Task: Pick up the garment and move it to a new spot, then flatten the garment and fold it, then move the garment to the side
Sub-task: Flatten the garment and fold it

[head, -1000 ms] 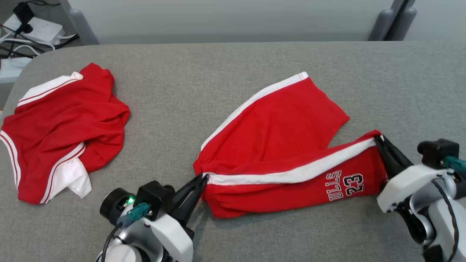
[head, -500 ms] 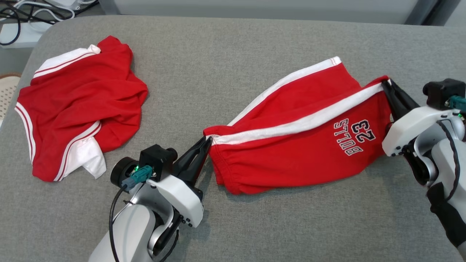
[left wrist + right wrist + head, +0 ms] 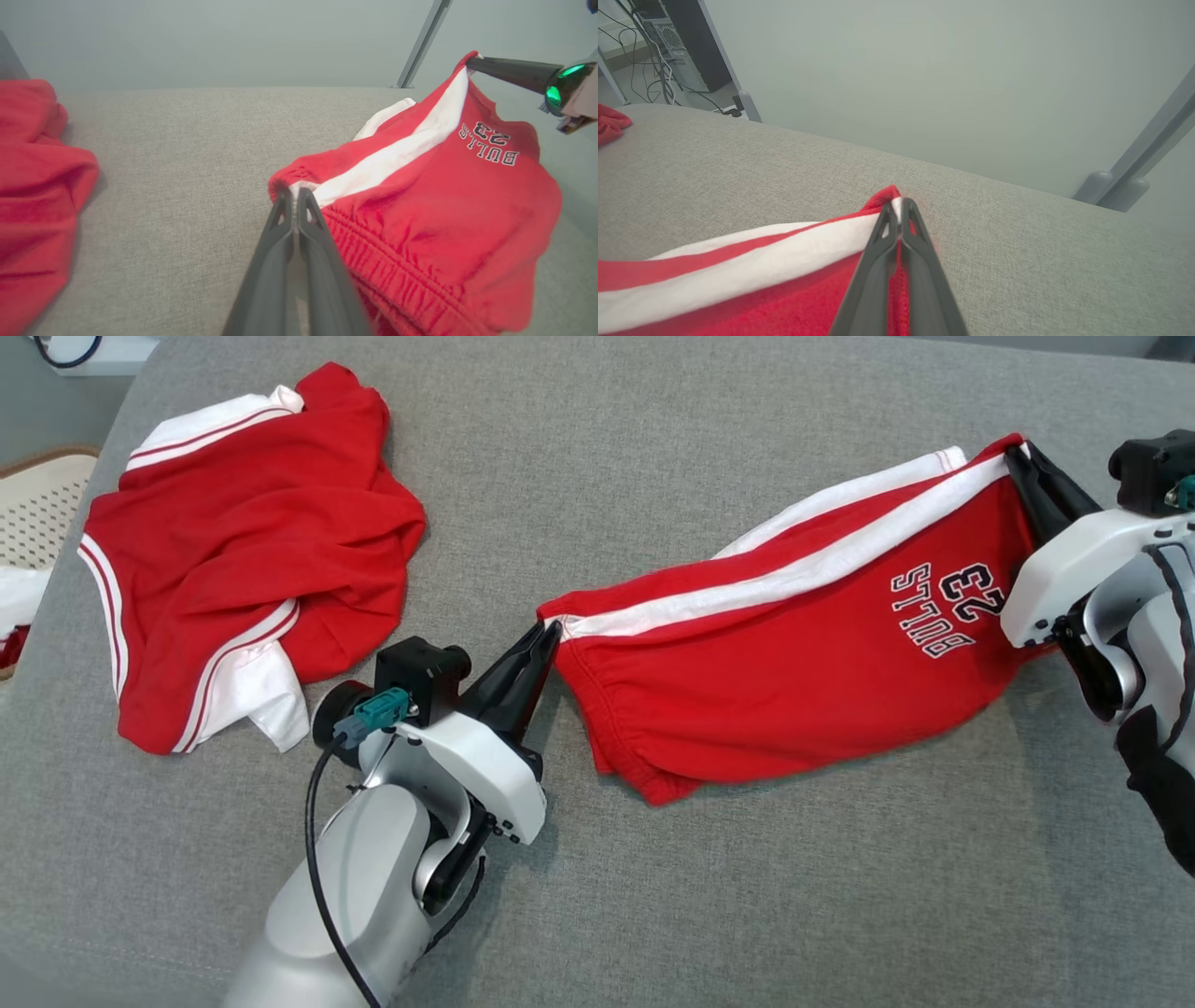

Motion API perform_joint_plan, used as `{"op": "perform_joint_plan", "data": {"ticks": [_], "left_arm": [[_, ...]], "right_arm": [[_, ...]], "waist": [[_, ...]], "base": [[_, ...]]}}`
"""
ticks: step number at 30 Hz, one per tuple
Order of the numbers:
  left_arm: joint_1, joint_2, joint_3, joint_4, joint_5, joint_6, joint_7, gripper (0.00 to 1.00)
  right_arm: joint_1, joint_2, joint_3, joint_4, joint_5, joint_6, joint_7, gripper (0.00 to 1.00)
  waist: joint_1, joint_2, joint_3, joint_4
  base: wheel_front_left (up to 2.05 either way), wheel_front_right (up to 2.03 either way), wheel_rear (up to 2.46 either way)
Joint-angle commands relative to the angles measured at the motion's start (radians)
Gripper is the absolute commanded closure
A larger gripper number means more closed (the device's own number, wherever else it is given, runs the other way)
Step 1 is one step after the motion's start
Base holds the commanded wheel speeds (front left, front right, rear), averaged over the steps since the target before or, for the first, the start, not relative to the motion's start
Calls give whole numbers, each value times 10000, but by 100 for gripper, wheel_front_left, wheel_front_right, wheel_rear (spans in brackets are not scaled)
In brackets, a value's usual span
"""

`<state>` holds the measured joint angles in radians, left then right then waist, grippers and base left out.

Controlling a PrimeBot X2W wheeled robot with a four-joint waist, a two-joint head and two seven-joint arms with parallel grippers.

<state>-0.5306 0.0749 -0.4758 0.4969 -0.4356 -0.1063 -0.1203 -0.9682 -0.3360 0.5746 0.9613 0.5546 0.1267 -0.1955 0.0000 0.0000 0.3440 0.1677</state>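
Observation:
The garment [image 3: 794,681] is a pair of red shorts with a white side stripe and black "BULLS 23" lettering, stretched between my two grippers above the grey table [image 3: 653,457]. My left gripper [image 3: 553,632] is shut on the waistband end, at the white stripe [image 3: 373,168]. At the far right my right gripper [image 3: 1018,453] is shut on the hem corner, which stands higher than the waistband end. The right wrist view shows that corner [image 3: 889,198] pinched between the closed fingers. The lower red part sags toward the table.
A second red garment with white trim [image 3: 243,551] lies crumpled at the table's left side. A pale perforated basket [image 3: 42,504] stands past the table's left edge. Grey cloth surface spreads in front of and behind the held shorts. A wall and a post [image 3: 1134,172] stand behind the table.
Both grippers have moved the shorts, the right end moving farther away; the far leg has folded under. The head camera has tilted down and shifted, so the whole scene has slid in the picture.

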Motion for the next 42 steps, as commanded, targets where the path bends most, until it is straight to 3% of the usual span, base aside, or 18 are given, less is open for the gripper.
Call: {"op": "perform_joint_plan", "data": {"ticks": [1,27,29,30,31,32,33,34,42], "left_arm": [[-586,114,223,87,-164,-108,-193,100],[-2528,-241,-791,2396,-870,-151,-1185,100],[-2582,-243,-910,2428,-1019,-149,-1213,78],[-2606,-243,-968,2446,-1096,-136,-1226,65],[-2635,-244,-1023,2463,-1167,-114,-1238,54],[-2667,-244,-1083,2480,-1227,-89,-1252,30],[-2692,-244,-1140,2490,-1284,-61,-1266,14],[-2713,-244,-1192,2497,-1344,-35,-1281,0],[-2769,-245,-1248,2550,-2255,182,-1366,0]], "right_arm": [[-245,-33,282,124,128,40,-173,100],[-1645,269,1326,2165,1473,40,-597,100],[-1679,300,1392,2219,1548,40,-608,100],[-1695,317,1422,2239,1583,40,-614,85],[-1717,331,1452,2256,1611,40,-620,62],[-1741,338,1478,2270,1633,40,-627,32],[-1764,340,1500,2283,1644,40,-634,0],[-1785,338,1517,2298,1648,40,-640,0],[-1871,155,1076,1622,1365,40,-660,0]], "waist": [[0,0,171,124],[0,0,930,619],[0,0,945,626],[0,0,951,625],[0,0,960,622],[0,0,966,618],[0,0,969,614],[0,0,968,611],[0,0,920,453]], "base": [[0,0,0],[0,0,0],[0,0,0],[0,0,0],[0,0,0],[0,0,0],[0,0,0],[0,0,0],[0,0,0]]}}
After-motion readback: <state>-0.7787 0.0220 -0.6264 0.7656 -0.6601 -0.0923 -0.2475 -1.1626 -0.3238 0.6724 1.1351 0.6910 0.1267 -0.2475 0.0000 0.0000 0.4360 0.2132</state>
